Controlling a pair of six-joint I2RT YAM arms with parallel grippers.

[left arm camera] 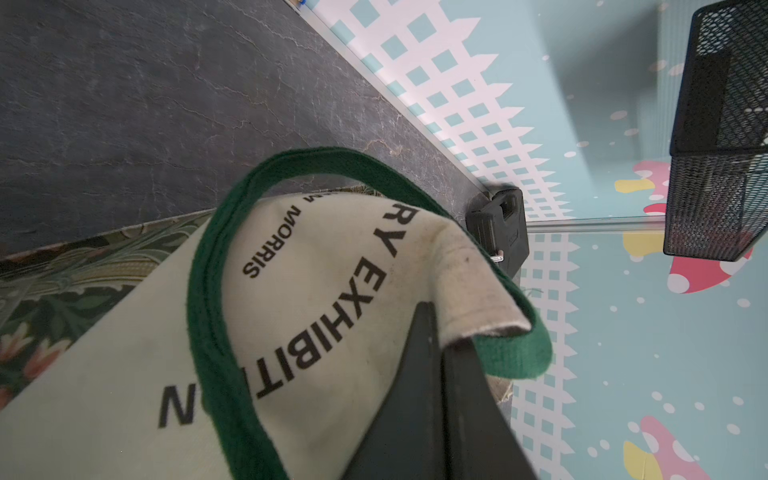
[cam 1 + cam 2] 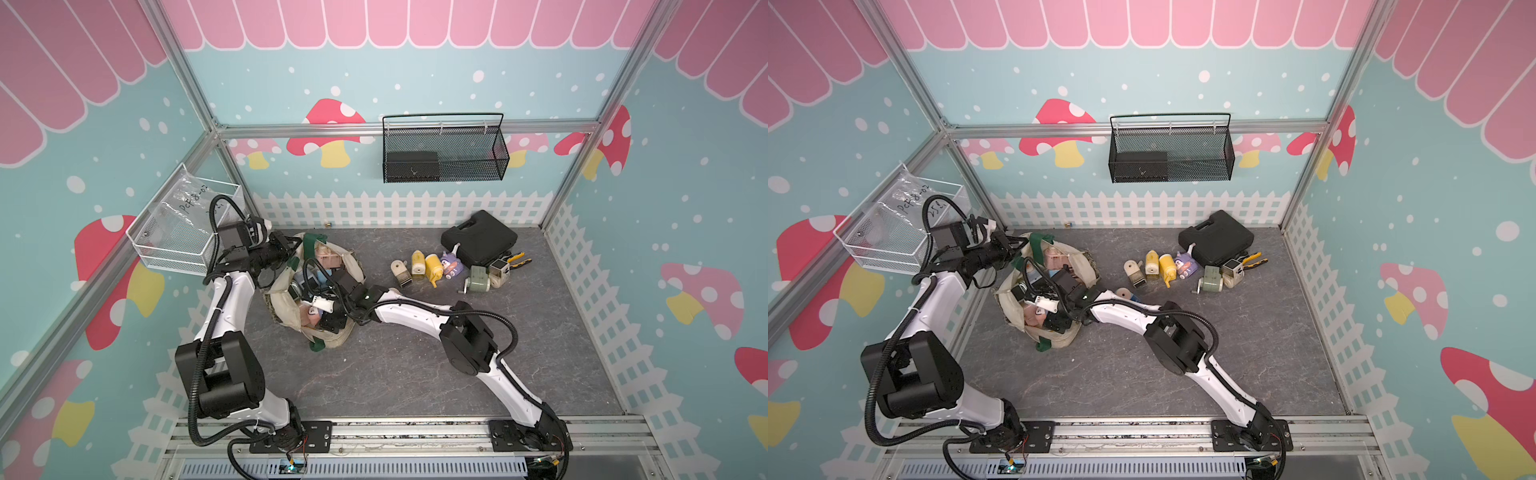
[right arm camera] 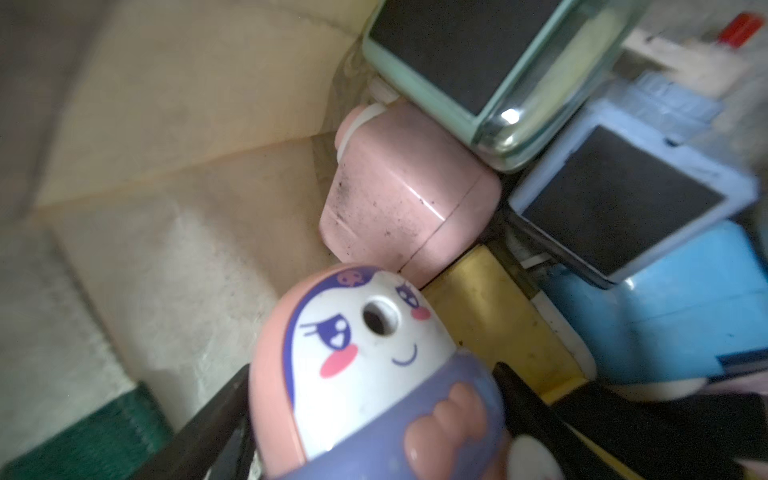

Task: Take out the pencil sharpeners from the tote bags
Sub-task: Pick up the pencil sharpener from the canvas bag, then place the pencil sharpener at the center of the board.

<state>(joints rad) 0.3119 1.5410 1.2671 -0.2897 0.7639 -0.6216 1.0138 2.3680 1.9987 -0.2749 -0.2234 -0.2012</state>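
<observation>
The right wrist view looks inside the tote bag (image 2: 284,316): the right gripper (image 3: 372,370) clasps a pink cartoon sharpener (image 3: 357,345) there. The left wrist view shows the left gripper (image 1: 442,332) pinching the bag's rim. In both top views the right arm (image 2: 407,311) hides most of the contents; other sharpeners (image 2: 434,266) lie outside the bag.

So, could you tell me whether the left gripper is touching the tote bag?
Touching. The left wrist view shows the left gripper with fingers shut on the tote bag at its cream rim.
</observation>
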